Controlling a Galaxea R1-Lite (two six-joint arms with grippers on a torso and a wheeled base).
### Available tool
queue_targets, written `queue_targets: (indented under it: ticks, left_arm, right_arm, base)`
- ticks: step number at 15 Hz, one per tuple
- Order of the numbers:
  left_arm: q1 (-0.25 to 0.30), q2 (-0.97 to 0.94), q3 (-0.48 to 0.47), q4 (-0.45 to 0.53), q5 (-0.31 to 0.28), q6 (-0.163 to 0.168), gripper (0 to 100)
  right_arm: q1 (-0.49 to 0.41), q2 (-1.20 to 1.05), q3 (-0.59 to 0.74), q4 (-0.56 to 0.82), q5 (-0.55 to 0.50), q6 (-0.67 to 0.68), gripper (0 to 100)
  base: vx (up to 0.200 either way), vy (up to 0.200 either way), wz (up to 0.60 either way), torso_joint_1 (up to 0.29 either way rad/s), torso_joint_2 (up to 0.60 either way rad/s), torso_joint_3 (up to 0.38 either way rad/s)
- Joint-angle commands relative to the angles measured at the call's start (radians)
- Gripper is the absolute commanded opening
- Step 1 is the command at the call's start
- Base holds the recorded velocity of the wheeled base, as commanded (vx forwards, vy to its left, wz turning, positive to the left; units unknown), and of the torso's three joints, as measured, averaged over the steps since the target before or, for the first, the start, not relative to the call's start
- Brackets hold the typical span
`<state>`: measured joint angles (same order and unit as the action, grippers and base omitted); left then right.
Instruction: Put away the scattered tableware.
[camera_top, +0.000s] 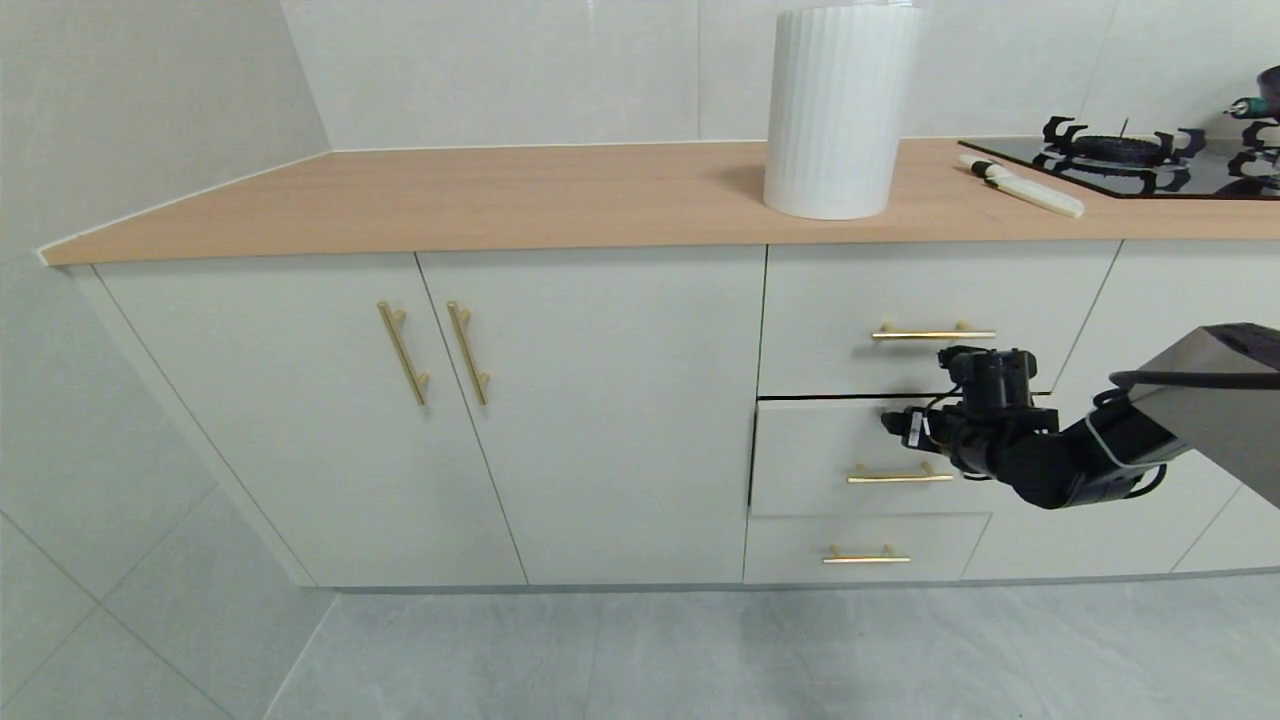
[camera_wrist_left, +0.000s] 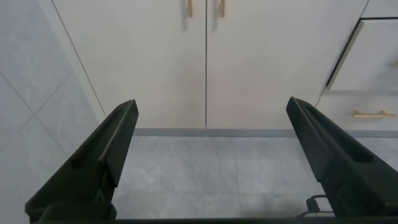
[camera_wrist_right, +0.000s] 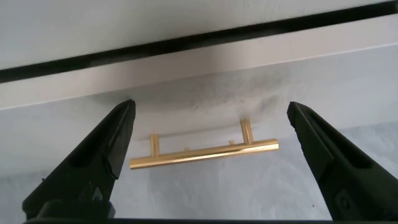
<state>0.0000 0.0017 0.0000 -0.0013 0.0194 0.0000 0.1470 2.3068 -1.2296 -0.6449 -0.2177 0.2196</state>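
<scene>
A long white utensil (camera_top: 1022, 187) lies on the wooden counter (camera_top: 500, 200) beside the hob. Below it, the middle drawer (camera_top: 810, 460) stands slightly pulled out, with a dark gap along its top and left edge. My right gripper (camera_top: 897, 425) is at this drawer's front, just above its gold handle (camera_top: 900, 477). In the right wrist view the right gripper (camera_wrist_right: 209, 118) is open, and the gold handle (camera_wrist_right: 204, 151) lies between its fingers without touching them. My left gripper (camera_wrist_left: 211, 112) is open and holds nothing; it hangs low over the floor, facing the cabinet doors (camera_wrist_left: 205, 62).
A tall white ribbed container (camera_top: 838, 110) stands on the counter. A black gas hob (camera_top: 1130, 160) sits at the far right. The top drawer (camera_top: 933, 333) and bottom drawer (camera_top: 866, 556) are shut. Double cabinet doors (camera_top: 440, 400) fill the left, with grey floor tiles (camera_top: 640, 660) below.
</scene>
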Motion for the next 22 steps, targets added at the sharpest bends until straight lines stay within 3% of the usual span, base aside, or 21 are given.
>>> queue_targets:
  ticks: [1,13,16,22]
  left_arm:
    - [0.000,0.001,0.000,0.000,0.001,0.000,100]
    - [0.000,0.001,0.000,0.000,0.001,0.000,100]
    - [0.000,0.001,0.000,0.000,0.001,0.000,100]
    - [0.000,0.001,0.000,0.000,0.001,0.000,100]
  right_arm:
    - [0.000,0.033,-0.007,-0.038,-0.016,-0.002,100]
    - [-0.010,0.034,-0.041,-0.117,-0.080,0.000,100]
    - [-0.010,-0.096,0.062,-0.117,-0.069,0.000,100]
    - [-0.007,-0.800,0.548,-0.122,-0.069,-0.031,100]
  base:
    - [0.000,0.000,0.00,0.000,0.00,0.000]
    - [0.000,0.000,0.00,0.000,0.00,0.000]
    - [0.000,0.000,0.00,0.000,0.00,0.000]
    - [0.000,0.000,0.00,0.000,0.00,0.000]
